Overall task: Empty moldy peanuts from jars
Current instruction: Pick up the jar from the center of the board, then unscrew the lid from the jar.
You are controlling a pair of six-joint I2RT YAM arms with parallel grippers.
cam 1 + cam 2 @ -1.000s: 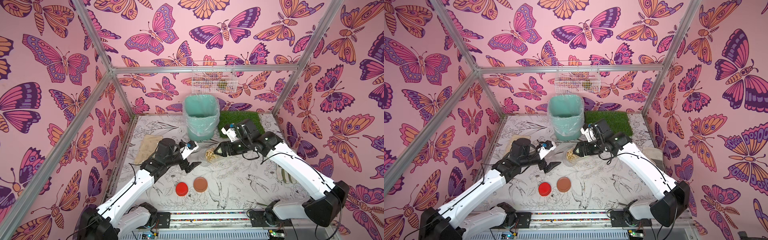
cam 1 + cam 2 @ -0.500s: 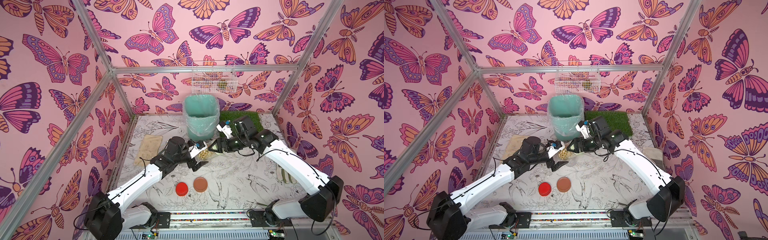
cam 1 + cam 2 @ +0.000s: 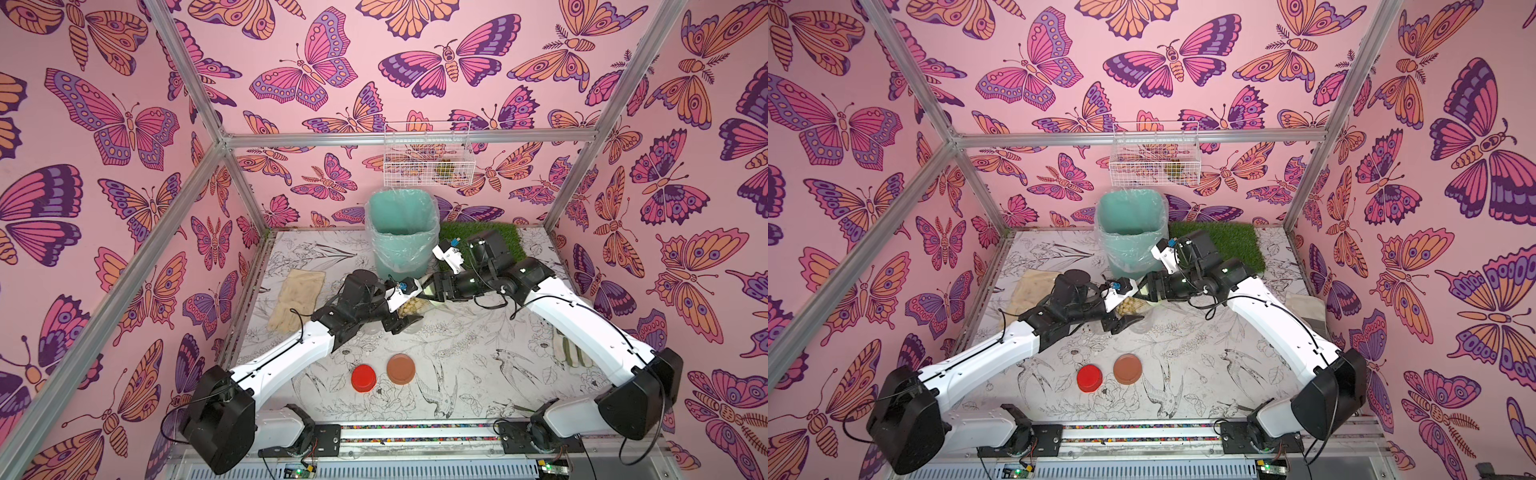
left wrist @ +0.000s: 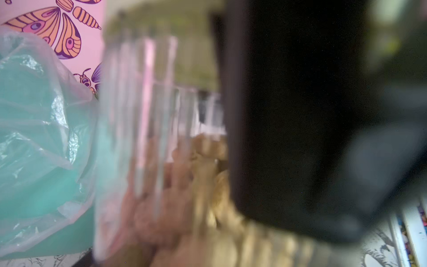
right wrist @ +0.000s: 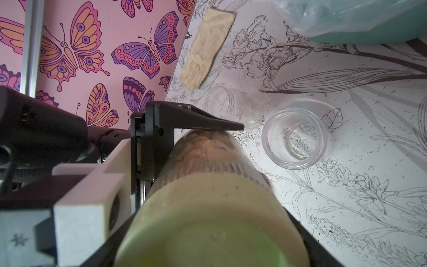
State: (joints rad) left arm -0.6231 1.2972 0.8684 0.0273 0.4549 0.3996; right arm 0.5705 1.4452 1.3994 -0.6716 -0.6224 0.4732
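Note:
One of the jars (image 3: 412, 308) (image 3: 1132, 308), clear with moldy peanuts (image 4: 219, 208) inside, hangs on its side in front of the teal bin. My right gripper (image 3: 432, 291) (image 5: 208, 219) is shut on its light green lid (image 5: 208, 235). My left gripper (image 3: 405, 312) (image 3: 1126, 311) is shut on the jar's body, and one of its fingers (image 5: 196, 120) lies flat on the jar wall. Two more clear jars (image 5: 294, 138) (image 5: 225, 101) rest on the table with no lids and no peanuts inside. The left wrist view is blurred by the jar wall (image 4: 143, 115).
The teal bin (image 3: 401, 249) with a clear liner stands at the back. A red lid (image 3: 363, 378) and a brown lid (image 3: 400, 369) lie near the front. A beige glove (image 3: 297, 299) lies at the left, a grass mat (image 3: 505, 239) at the back right, another glove (image 3: 569, 353) at the right.
My left gripper has reached right to the jar and its jaws have narrowed onto the body. The right arm has carried the jar a little left.

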